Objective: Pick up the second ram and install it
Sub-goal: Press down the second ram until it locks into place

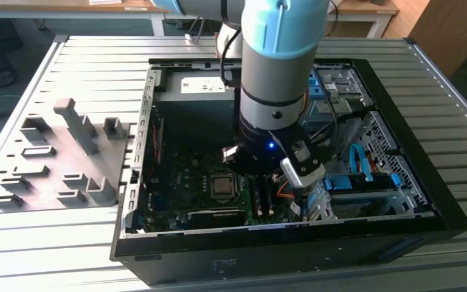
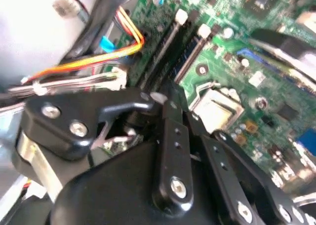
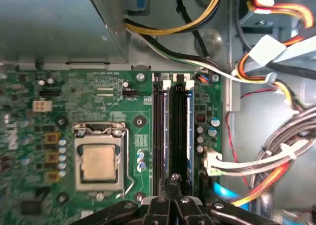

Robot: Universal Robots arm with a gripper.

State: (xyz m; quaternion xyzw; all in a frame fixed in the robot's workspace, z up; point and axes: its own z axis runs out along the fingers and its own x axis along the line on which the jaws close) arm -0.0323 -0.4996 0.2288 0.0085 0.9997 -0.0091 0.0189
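No print can be read for certain in any of the views. A white label [image 1: 204,85] sits on the grey box at the back of the computer case [image 1: 136,182] in the exterior view, with dark marks on it too small to make out. In the first wrist view the green motherboard [image 3: 103,101] bears fine white lettering beside its small parts and above the CPU socket [image 3: 98,163], yet no letter or number of it can be told
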